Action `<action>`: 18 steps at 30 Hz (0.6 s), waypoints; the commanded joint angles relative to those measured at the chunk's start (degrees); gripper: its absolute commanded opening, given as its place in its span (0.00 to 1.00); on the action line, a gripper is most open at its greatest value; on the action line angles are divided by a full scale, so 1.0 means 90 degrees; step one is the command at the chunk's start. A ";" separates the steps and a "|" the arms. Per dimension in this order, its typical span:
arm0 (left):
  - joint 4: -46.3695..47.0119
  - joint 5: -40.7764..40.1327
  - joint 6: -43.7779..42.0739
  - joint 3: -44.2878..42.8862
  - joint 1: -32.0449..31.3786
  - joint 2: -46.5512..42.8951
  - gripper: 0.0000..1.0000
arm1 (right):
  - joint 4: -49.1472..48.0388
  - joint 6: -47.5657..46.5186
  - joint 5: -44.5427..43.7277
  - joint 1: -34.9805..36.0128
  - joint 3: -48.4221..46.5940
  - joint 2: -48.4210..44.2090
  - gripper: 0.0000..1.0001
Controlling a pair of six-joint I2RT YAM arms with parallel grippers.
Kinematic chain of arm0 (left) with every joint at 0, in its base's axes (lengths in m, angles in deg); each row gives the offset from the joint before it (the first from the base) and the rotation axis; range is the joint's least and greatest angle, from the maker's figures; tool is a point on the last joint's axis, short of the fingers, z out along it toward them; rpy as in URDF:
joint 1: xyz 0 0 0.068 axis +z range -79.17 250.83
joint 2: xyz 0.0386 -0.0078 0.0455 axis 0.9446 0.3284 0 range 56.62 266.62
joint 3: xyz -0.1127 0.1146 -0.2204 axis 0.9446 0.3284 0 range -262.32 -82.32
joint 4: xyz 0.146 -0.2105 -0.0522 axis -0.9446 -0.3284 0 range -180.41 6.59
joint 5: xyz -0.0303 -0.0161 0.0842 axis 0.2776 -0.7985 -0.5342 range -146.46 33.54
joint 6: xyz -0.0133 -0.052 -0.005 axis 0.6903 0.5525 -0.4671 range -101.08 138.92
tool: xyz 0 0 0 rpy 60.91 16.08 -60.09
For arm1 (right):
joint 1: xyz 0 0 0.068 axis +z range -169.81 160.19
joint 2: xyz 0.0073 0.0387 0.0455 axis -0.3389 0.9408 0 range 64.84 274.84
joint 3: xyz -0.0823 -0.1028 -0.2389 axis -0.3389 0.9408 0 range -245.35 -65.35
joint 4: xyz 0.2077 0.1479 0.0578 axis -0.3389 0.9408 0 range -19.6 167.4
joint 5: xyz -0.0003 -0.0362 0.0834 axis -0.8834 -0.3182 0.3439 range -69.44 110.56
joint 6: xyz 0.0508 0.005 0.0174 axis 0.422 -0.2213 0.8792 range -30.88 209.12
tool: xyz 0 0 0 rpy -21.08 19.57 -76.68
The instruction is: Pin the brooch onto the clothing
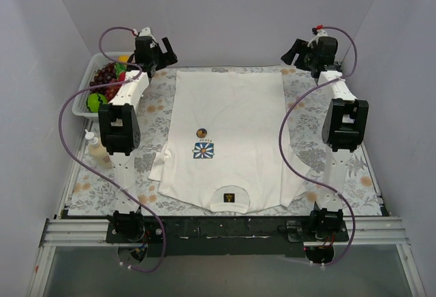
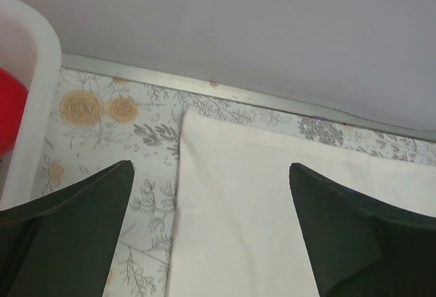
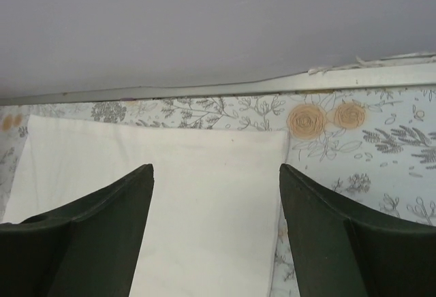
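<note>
The brooch (image 1: 202, 133) sits on the shirt's (image 1: 231, 106) chest, just beyond the far side of the flower print (image 1: 203, 150), mid-tabletop. Both jaws gape wide and empty over the shirt's far corners, well apart from it. The left jaws are nearer.

The table (image 1: 306, 140) has a pale top printed with grey leaves and orange roses. A white T-shirt (image 1: 228, 106) lies spread flat across its middle, collar toward the near edge. A white basket (image 1: 83, 99) sits in the far left corner, and a small bottle (image 1: 97, 150) sits by the left edge.
</note>
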 commanded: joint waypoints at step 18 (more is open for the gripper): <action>-0.1636 0.0477 0.0648 0.5224 -0.0128 -0.5112 0.98 | 0.2004 -0.0470 -0.0625 0.1116 0.5117 -0.4645 0.76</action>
